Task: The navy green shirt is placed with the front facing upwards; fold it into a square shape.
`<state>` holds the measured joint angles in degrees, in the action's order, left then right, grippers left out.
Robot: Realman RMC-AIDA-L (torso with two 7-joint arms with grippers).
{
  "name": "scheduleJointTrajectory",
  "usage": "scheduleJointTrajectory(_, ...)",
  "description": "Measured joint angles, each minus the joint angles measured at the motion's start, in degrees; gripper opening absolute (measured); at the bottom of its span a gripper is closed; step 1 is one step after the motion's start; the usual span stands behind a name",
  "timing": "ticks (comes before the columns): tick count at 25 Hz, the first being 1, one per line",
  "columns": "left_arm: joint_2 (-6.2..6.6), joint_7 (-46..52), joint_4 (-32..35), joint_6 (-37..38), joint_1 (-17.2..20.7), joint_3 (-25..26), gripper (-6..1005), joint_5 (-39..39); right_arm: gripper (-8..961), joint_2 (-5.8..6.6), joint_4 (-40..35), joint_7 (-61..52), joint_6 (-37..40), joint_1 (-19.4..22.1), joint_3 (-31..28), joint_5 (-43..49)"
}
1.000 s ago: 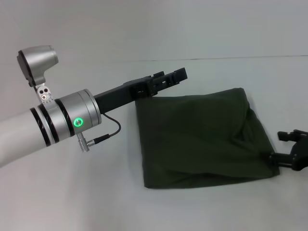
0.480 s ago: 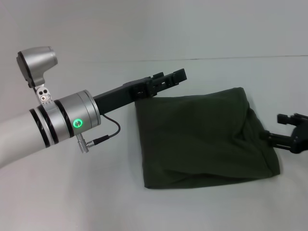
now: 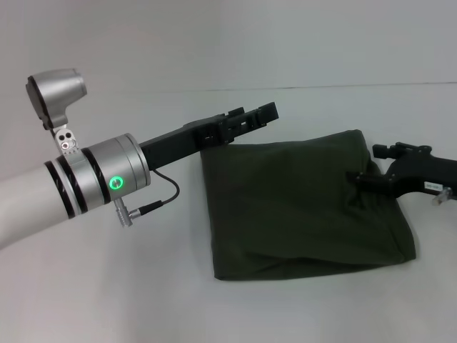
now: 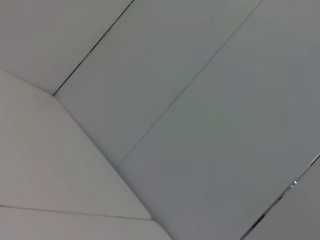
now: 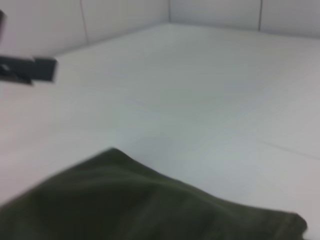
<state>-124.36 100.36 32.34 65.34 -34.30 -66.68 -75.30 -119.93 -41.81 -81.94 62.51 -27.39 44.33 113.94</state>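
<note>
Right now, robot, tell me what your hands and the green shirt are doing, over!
Left gripper raised above the shirt's far left corner. Right gripper over its right edge. Navy green shirt folded, roughly square, plain side up. Nothing in the way.

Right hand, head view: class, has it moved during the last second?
Yes. The right hand has risen from beside the near right corner of the folded navy green shirt to over its far right edge.

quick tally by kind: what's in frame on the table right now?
Green shirt, folded: 1
Robot tools: 2, left tool at the shirt's far left corner, right tool over its right edge
White table: 1
Total: 4
</note>
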Motion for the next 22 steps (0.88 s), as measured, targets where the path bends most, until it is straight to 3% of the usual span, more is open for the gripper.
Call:
scheduleJointTrajectory(5, 0.0, -0.2, 0.0, 0.7, 0.1, 0.3, 847, -0.1, 819, 0.17, 2.2, -0.3, -7.7, -0.5, 2.9, 0.4)
scheduleJointTrajectory(14, 0.0, -1.1, 0.0, 0.7, 0.3, 0.4, 842, 0.1, 818, 0.29, 4.6, -0.3, -15.6, -1.5, 2.8, 0.2)
scheduleJointTrajectory(22, 0.0, -1.5, 0.0, 0.7, 0.3, 0.4, 837, -0.1, 818, 0.36, 2.6, -1.5, -15.3, -1.8, 2.5, -0.6)
